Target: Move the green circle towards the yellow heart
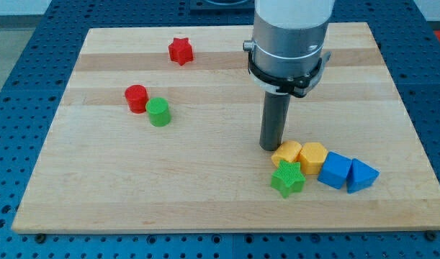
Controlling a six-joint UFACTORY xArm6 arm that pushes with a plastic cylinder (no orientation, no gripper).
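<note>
The green circle stands on the wooden board at the view's left, touching a red cylinder to its upper left. The yellow heart lies right of centre, low in the view. My tip rests on the board just left of the yellow heart, touching or almost touching it, and far to the right of the green circle.
A yellow hexagon sits right of the heart. A green star lies below the heart. A blue cube and a blue triangular block lie further right. A red star is near the view's top.
</note>
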